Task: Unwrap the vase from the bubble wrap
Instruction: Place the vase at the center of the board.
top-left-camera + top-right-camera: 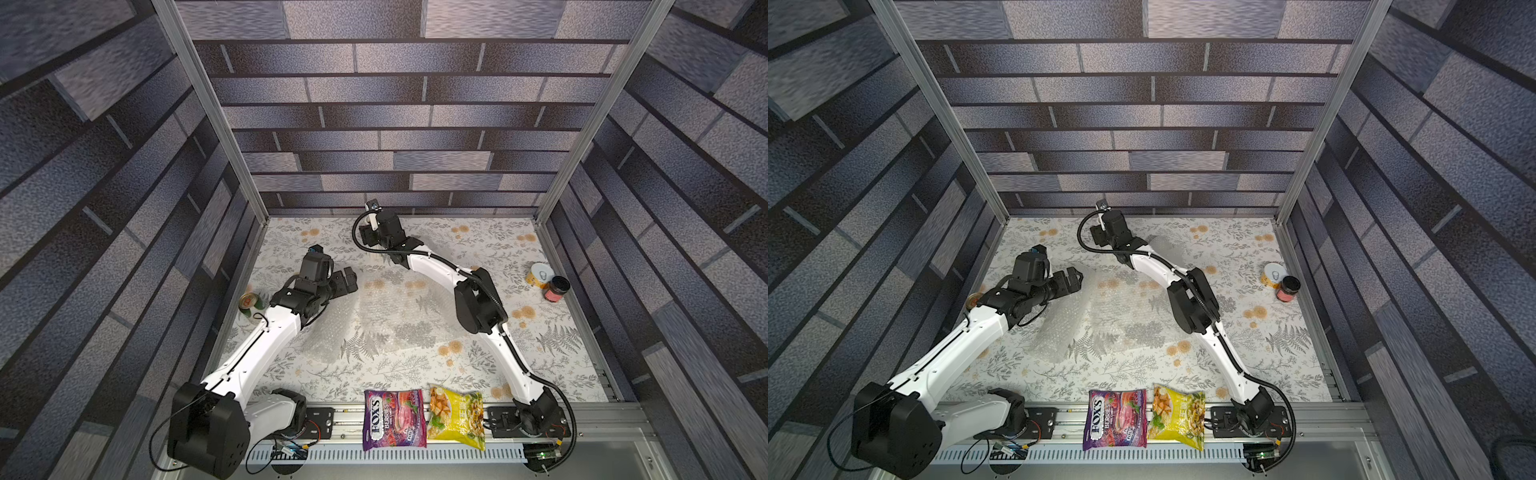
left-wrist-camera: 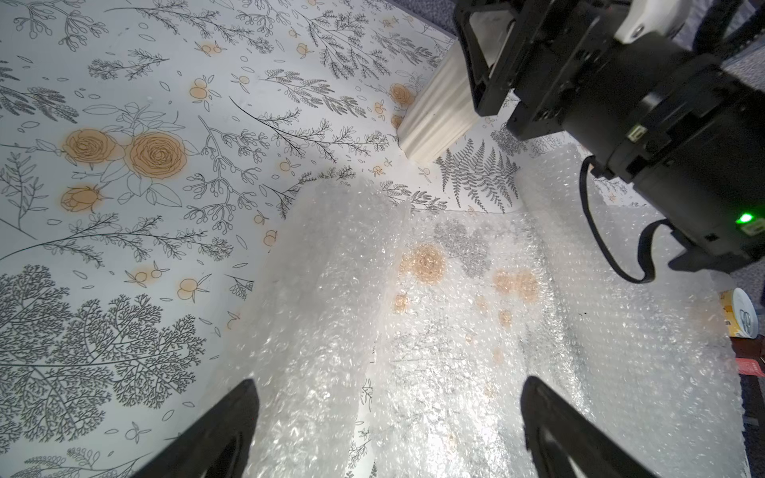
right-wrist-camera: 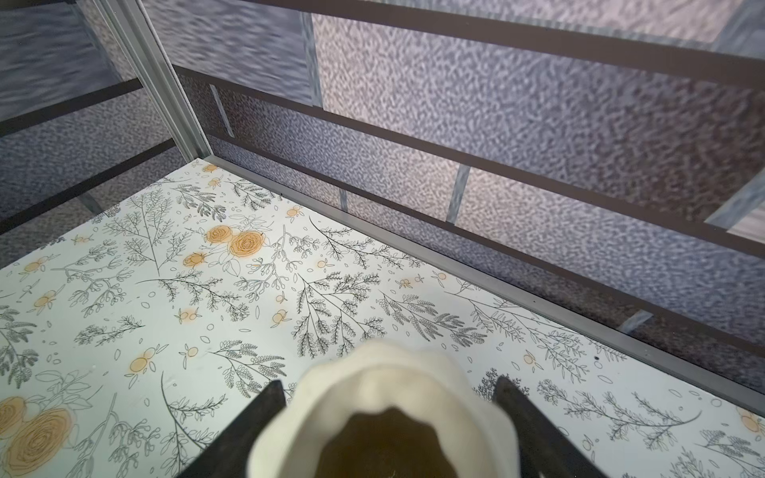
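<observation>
Vase, bare, set on the surface apart from the flattened bubble wrap; release judged next. Right pincer placed astride it, grip unclear; left pincer held wide, empty

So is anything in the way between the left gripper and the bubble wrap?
No, nothing visible. The left gripper hangs open right above the bubble wrap. The cream vase is off to the side, at the right gripper.
</observation>
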`<state>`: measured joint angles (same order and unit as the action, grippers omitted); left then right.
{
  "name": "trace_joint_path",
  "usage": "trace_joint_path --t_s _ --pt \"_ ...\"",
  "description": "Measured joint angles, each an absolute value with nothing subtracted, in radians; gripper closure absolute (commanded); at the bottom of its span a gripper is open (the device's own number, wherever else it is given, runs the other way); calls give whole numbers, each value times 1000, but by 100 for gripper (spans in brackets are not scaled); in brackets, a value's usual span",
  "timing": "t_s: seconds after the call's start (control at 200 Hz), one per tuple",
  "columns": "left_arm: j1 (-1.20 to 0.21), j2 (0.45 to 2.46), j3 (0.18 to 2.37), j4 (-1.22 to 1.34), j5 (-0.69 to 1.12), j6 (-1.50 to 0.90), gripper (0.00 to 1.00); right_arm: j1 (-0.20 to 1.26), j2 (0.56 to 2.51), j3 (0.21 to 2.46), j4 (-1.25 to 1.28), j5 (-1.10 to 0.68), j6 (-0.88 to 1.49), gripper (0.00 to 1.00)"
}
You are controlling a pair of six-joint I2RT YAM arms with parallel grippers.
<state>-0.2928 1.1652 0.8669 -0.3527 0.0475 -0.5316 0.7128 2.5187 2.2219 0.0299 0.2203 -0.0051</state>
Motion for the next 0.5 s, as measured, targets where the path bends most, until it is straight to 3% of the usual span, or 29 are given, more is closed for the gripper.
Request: trace_joint_path --t_s 0.175,0.501 --pt "-292 1143 859 -365 36 -532 0 713 2410 2083 49 218 -4 20" --pt "-293 1110 838 -383 22 -547 1 696 1967 1728 95 212 22 24"
